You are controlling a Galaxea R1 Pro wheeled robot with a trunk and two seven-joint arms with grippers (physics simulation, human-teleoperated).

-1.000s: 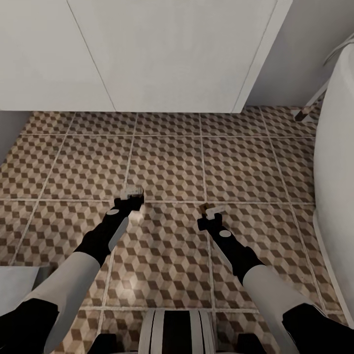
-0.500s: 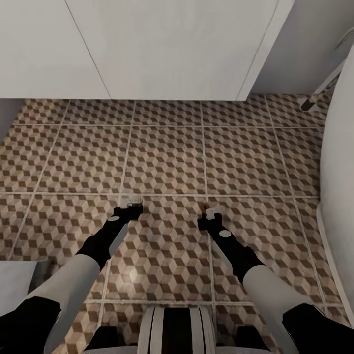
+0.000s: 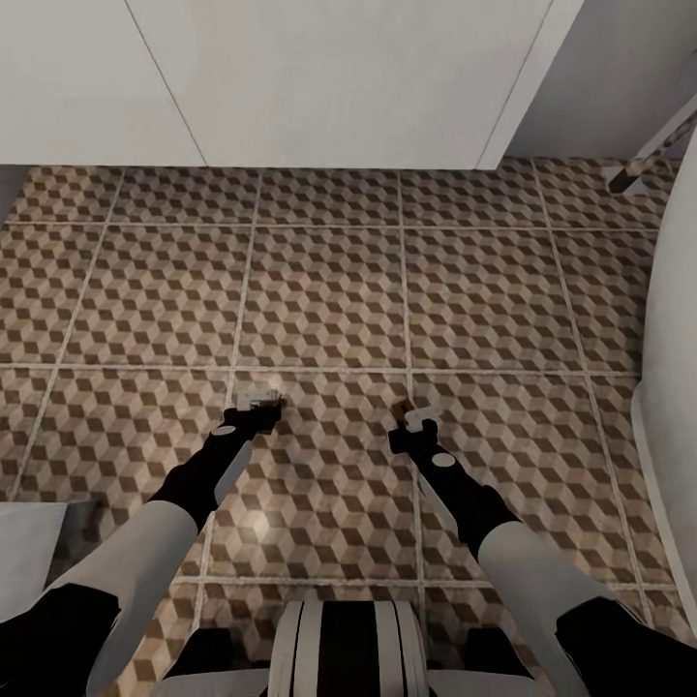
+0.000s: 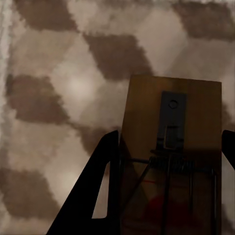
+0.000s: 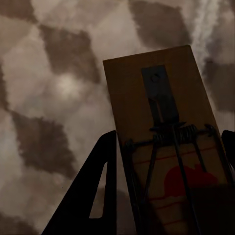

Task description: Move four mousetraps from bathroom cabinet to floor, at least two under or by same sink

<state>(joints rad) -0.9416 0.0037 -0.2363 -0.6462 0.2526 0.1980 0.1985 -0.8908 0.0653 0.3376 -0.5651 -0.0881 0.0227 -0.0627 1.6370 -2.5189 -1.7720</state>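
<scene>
Right now we carry two mousetraps, one in each gripper. Our left mousetrap (image 4: 171,156) is a tan wooden board with a dark metal plate, coil spring and wire bar on its face, and it sits clamped between the two dark fingers of our left gripper (image 3: 258,397), sticking out past the fingertips. Our right mousetrap (image 5: 164,142) is the same kind of board, with a red mark below its spring, and it is pinched the same way in our right gripper (image 3: 414,418), jutting forward beyond the fingers (image 5: 95,196). Both grippers are closed onto the boards' long edges.

Beneath and ahead of both grippers lies the bathroom floor (image 3: 329,290), its cube-patterned tiles split by pale grout lines; how high the traps hang above it we cannot tell. Well ahead of the grippers hangs a plain white panel (image 3: 319,77) clear of the floor. Off beyond our right gripper curves a white rounded body (image 3: 678,319).
</scene>
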